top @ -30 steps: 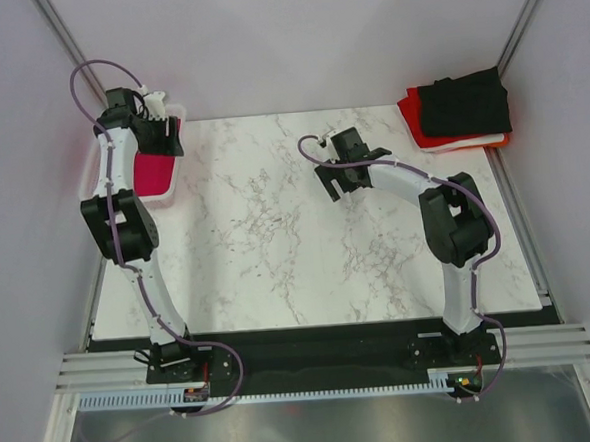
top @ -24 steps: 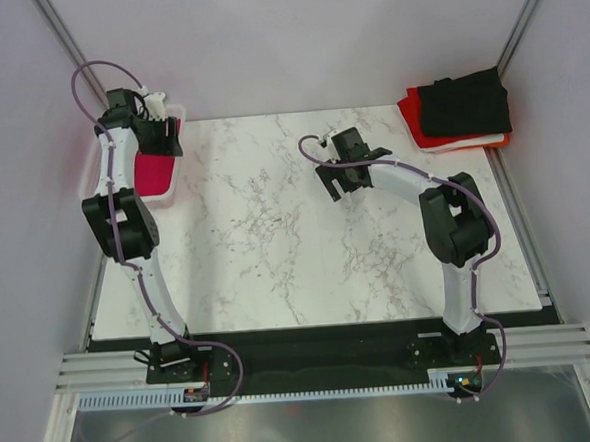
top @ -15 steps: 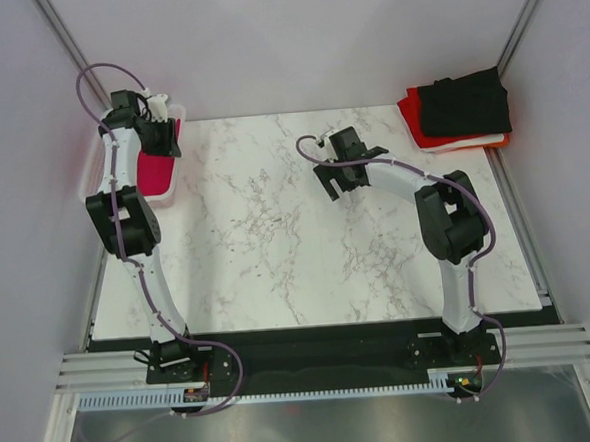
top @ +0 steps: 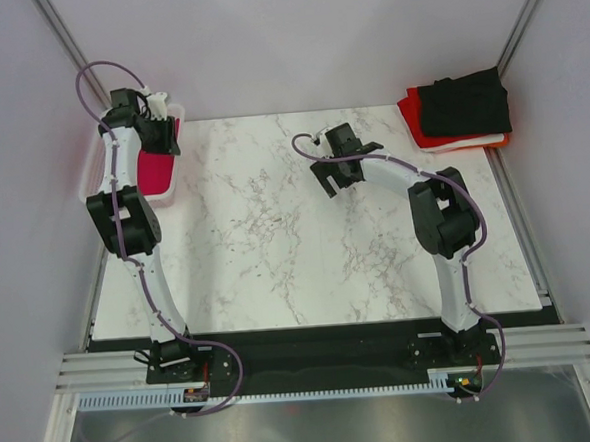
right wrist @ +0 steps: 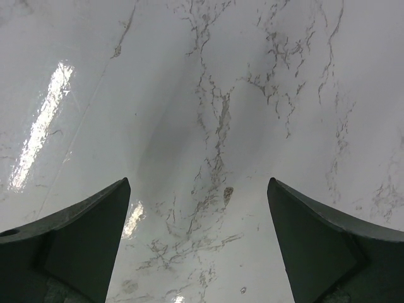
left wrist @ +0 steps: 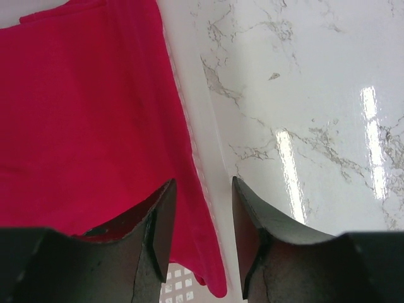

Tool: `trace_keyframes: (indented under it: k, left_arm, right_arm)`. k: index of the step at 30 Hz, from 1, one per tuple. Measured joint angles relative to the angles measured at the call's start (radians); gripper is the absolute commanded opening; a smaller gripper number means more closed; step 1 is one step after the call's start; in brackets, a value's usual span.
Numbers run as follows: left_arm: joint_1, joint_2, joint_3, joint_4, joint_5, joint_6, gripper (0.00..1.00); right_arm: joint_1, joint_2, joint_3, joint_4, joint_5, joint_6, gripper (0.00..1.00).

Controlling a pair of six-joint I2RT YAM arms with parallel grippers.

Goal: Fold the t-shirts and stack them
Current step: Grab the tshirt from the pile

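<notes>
We held the left gripper [left wrist: 202, 189] over the white mesh basket [left wrist: 189, 82], jaws narrowly parted and gripping nothing, with the crimson-pink t-shirt [left wrist: 82, 113] lying inside it. Our right gripper [right wrist: 197, 189] hung wide open and empty above the marble table [right wrist: 202, 76]. The black t-shirt [top: 463, 103] lay folded atop the orange-red t-shirt [top: 414, 124] at the far right corner.

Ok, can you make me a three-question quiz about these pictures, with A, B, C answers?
1. Where is the pink t-shirt? A) in the white basket B) on the floor C) hanging on the wall
2. What colour tops the folded pile? A) white B) black C) orange-red
3. How is the right tool? A) shut on a shirt B) shut on the basket C) open, holding nothing

Answers: 1 A, its cloth lies inside the basket at the far left. 2 B, the black t-shirt lies over the orange-red t-shirt. 3 C, its fingers are spread wide above the bare table.
</notes>
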Motion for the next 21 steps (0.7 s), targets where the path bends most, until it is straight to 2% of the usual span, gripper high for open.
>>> trace_keyframes:
  k: [5,11,18,21]
  left_arm:
    - [0.003,0.0,0.013,0.005,-0.005,0.0,0.53]
    - [0.03,0.0,0.032,0.031,-0.029,0.001,0.64]
    - [0.076,0.013,0.035,0.032,-0.047,0.001,0.65]
    - [0.091,0.051,0.035,0.032,-0.047,0.002,0.7]
  right_arm:
    - [0.0,0.0,0.006,-0.008,-0.01,-0.006,0.98]
    - [0.0,0.01,0.007,-0.015,-0.032,-0.006,0.98]
    - [0.0,0.018,0.007,-0.031,-0.043,-0.014,0.98]
    - [0.0,0.018,0.007,-0.038,-0.042,-0.021,0.98]
